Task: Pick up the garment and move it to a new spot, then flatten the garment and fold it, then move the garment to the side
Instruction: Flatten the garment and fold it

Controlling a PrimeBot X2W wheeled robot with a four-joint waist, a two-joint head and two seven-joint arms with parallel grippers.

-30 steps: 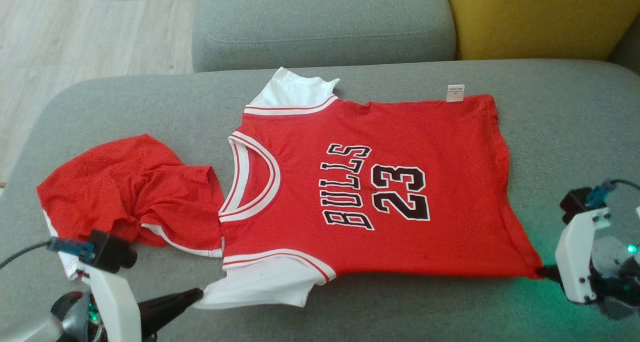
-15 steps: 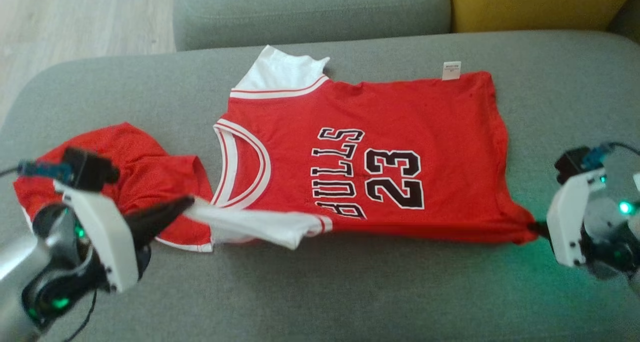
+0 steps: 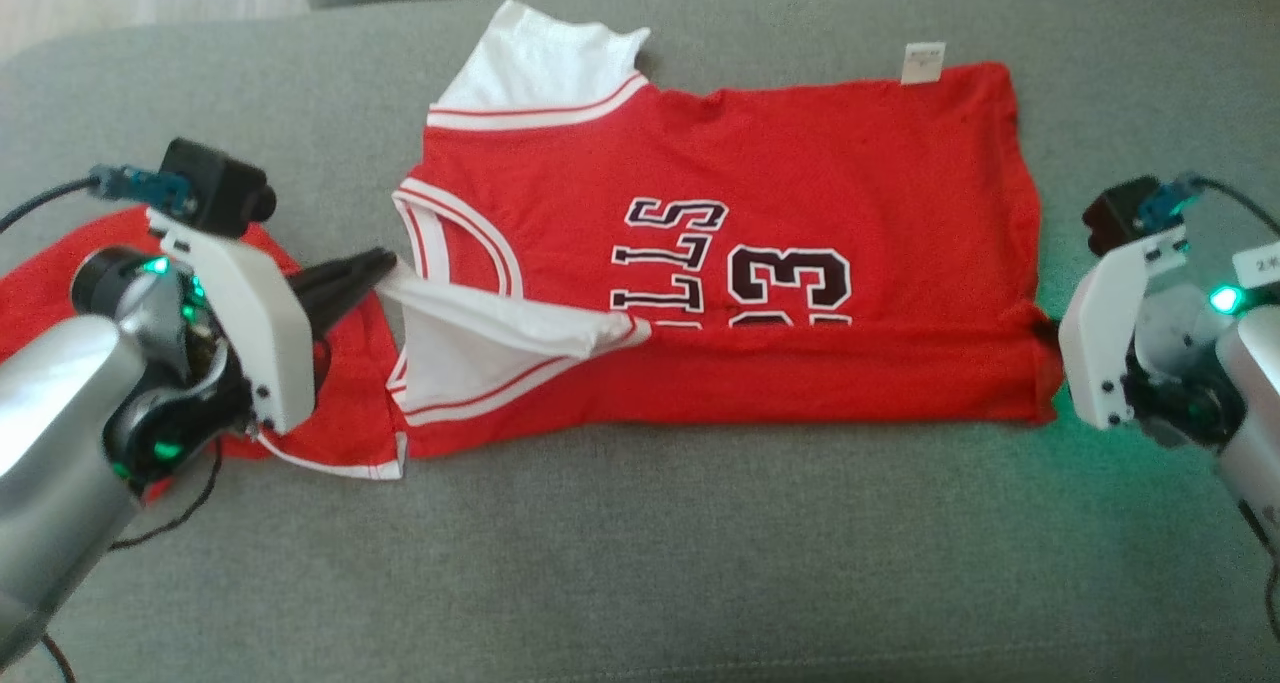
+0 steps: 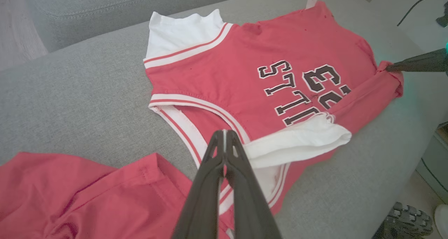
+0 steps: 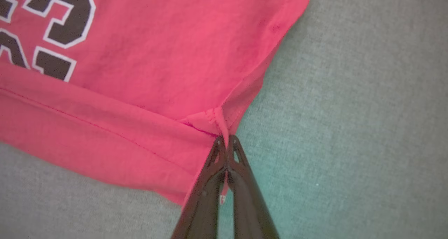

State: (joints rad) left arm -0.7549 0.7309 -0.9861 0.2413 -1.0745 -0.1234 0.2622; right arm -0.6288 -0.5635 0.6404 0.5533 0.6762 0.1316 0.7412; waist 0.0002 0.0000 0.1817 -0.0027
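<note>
Head view showed the red jersey (image 3: 760, 213) lying on the grey sofa cushion (image 3: 700, 563); it looked soft and limp, best taken at its corners. Left wrist view had the left tool (image 4: 224, 135), held low, pinching the white sleeve (image 4: 297, 144). Right wrist view had the right tool (image 5: 225, 139) pinching the hem corner (image 5: 213, 118).

On my red jersey (image 3: 800, 163) I read black, white-edged letters "LLS" beside a "3", the rest lying under the folded-over edge, and the print on its white hem tag (image 3: 922, 63) is too small for me.
</note>
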